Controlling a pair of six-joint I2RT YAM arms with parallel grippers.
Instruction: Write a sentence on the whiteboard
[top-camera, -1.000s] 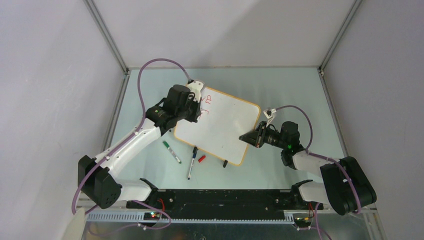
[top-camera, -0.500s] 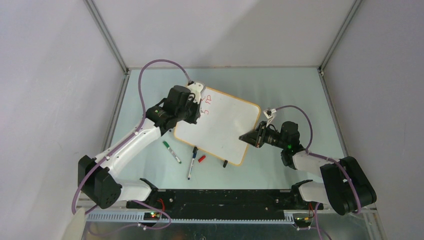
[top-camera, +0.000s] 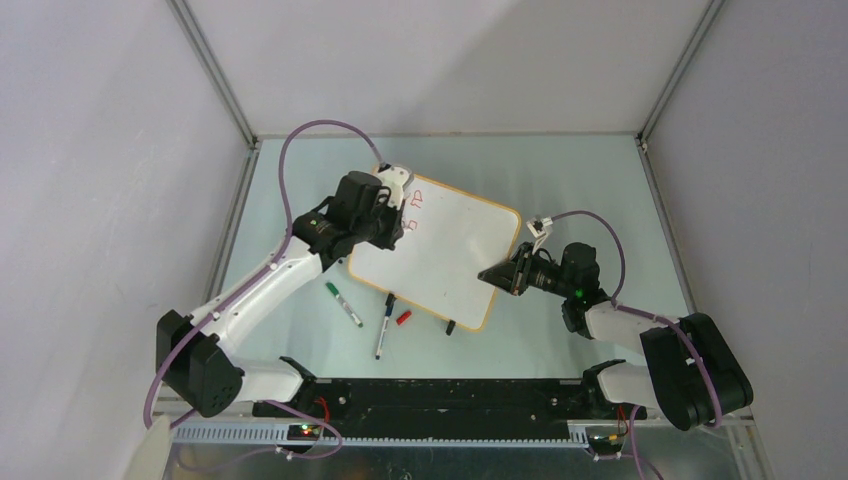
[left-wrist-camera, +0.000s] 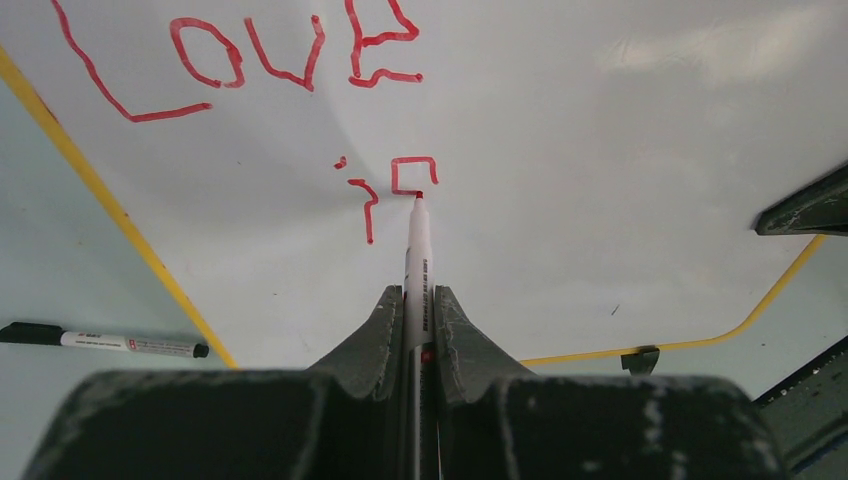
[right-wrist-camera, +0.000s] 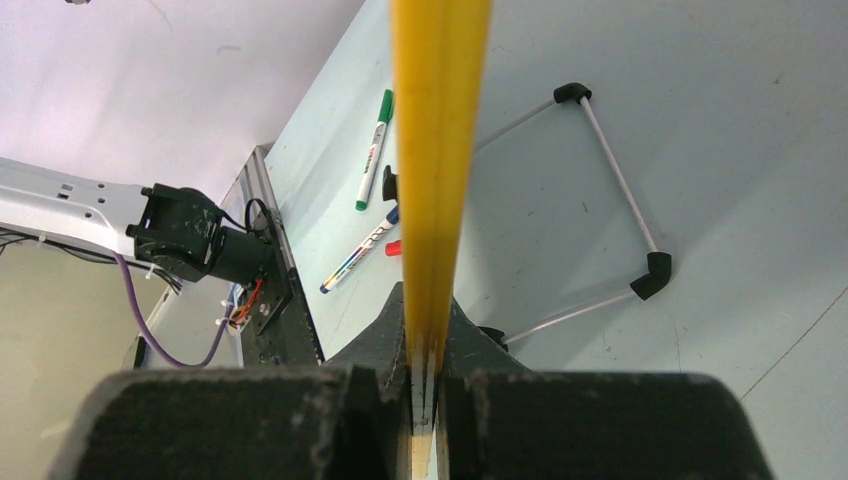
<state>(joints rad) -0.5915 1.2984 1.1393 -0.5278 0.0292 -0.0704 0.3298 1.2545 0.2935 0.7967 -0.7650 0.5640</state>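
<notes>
We've got the whiteboard sitting around the middle of the counter, skewed so one corner points toward the far left corner. The left gripper is clamped narrow on a red marker, with the tip touching the board on the second line. The sentence reads "LOVE" up top, then an "i" and a boxy half-made letter right at the tip.

From the top view the left gripper and wrist sit over the board's far left corner, so we only get a sliver of the red writing there. The right gripper is pinched tight on the board's right edge, the yellow-orange frame running straight up between its fingers.

Clutter-wise, three loose bits lie between the board's near left edge and the counter's near edge:
- a green marker, a little apart from the board
- a dark-capped pen, its far end right at the board's edge
- a small red cap just beside that pen

A black clip foot pokes out at the board's near corner. The right wrist view also shows a thin wire leg with black corner pieces on the counter beside the board edge.
</notes>
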